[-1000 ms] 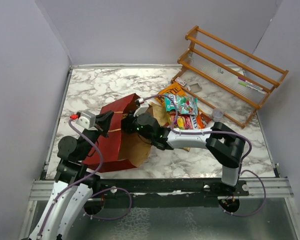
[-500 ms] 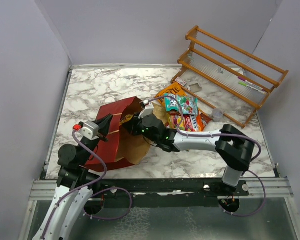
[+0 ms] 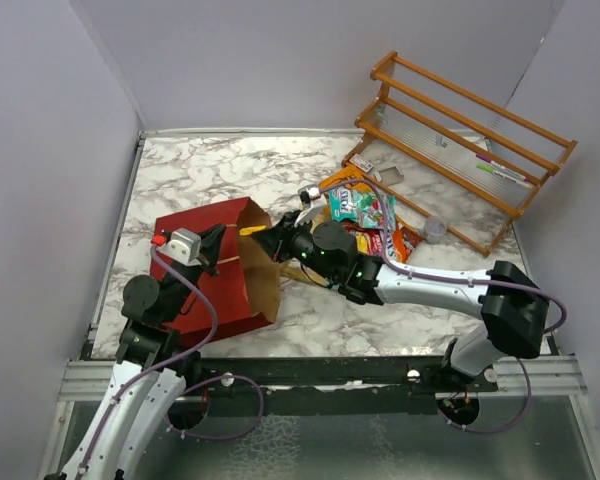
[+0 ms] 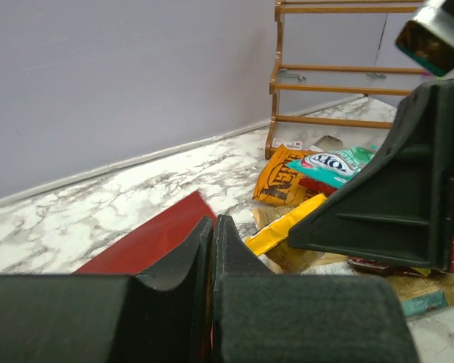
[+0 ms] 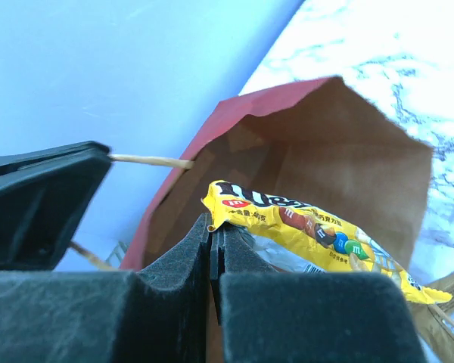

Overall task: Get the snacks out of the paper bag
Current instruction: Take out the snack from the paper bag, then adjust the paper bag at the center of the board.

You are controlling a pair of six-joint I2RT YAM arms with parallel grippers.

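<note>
Since a second ago the right gripper (image 3: 273,234) has backed out to the mouth of the bag, its elbow swinging toward the lower right of the overhead view. A crinkly yellow candy pack (image 5: 303,224) that was hidden before now shows at the lip. The dark red paper gift bag (image 3: 205,295), brown kraft inside, has been drawn up narrower, its opening turned to the right. The right fingers (image 5: 166,302) are pressed tight on one end of that yellow pack, with no gap between them. The left gripper (image 3: 218,250), left of centre overhead, is pinched on the bag's thin tan string handle (image 5: 147,160), steadying the bag against the pull. I'd judge one more snack is nearly free, though it hangs in front of the brown lining and is not clear of the bag. The pack lies fairly flat, its long axis running left to right in the overhead view, held end toward the right arm, loose end pointing left over the opening. The heap of loose snack packets (image 3: 365,212) already out lies on the white marble table (image 3: 200,175), right of centre.
</note>
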